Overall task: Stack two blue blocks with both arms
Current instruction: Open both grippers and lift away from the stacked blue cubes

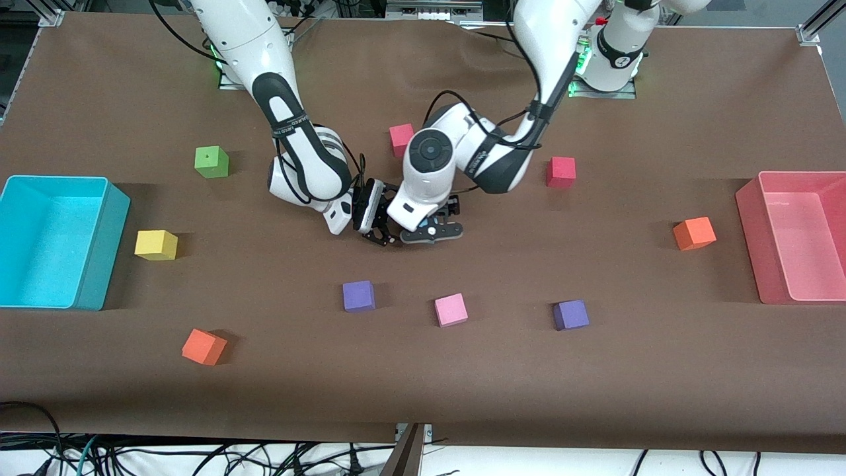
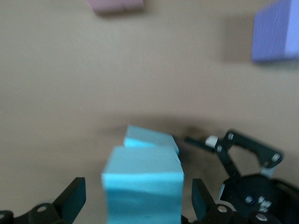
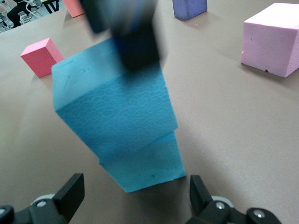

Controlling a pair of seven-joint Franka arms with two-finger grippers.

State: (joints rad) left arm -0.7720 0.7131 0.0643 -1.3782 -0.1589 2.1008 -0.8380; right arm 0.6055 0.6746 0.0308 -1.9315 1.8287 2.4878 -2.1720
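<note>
Starting nearest the front camera: finding an orange foam cube [image 1: 203, 346] toward the right arm's end of the brown-covered table [image 1: 595, 383]. Moving a little farther and meeting three cubes in a loose row: a violet foam cube [image 1: 359, 295], a pale pink foam cube [image 1: 451, 309] and a second violet foam cube [image 1: 571, 315].

Reaching mid-table and finding both grippers crowded low around the task's stack. Seeing a lower sky-blue foam cube [image 3: 145, 163] resting on the table and an upper sky-blue foam cube [image 3: 112, 107] sitting on it, tilted and twisted out of line. Noting the left gripper [image 1: 433, 233] reaching down over the upper cube, its fingers [image 2: 74, 198] apart, astride the cube with a slim gap showing on each side. Noting the right gripper [image 1: 378, 231] angled in from the right arm's end, just beside the stack, its fingers [image 3: 70, 191] spread wide and touching neither cube.

Spotting at about that depth a yellow foam cube [image 1: 156, 244] near a large cyan plastic bin [image 1: 109, 244] at the right arm's end, plus a second orange foam cube [image 1: 694, 233] near a large pink plastic bin [image 1: 750, 244] at the left arm's end.

Ending farthest with a green foam cube [image 1: 211, 162], a red foam cube [image 1: 560, 172] and a second red foam cube [image 1: 401, 139].
</note>
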